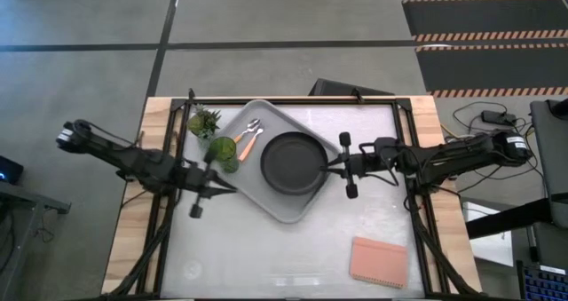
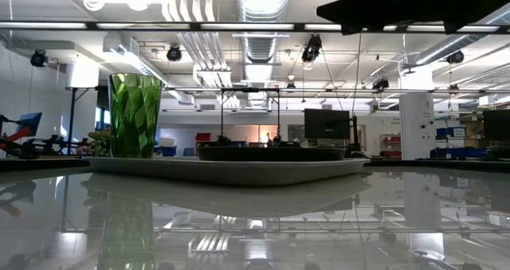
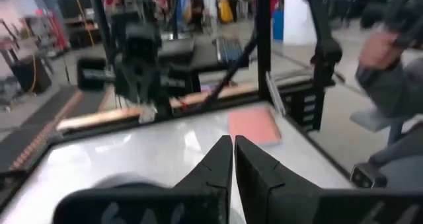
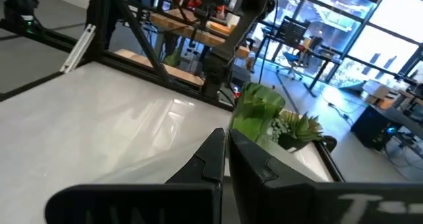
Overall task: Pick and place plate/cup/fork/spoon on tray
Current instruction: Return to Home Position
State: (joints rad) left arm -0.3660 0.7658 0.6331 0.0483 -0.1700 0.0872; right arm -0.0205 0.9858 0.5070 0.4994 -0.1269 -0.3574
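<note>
The light grey tray lies turned at the table's middle and also shows in the low view. The black plate rests on it. The orange-handled fork and the silver spoon lie on the tray's far left part. The green cup stands upright at the tray's left corner. My left gripper is shut and empty, near the tray's near left edge. My right gripper is shut and empty, by the plate's right rim, raised above it.
A small spiky potted plant stands at the far left, beside the cup. A pink pad lies near the table's front right. A black frame runs along the table's edges. A person's sleeve shows beyond the table.
</note>
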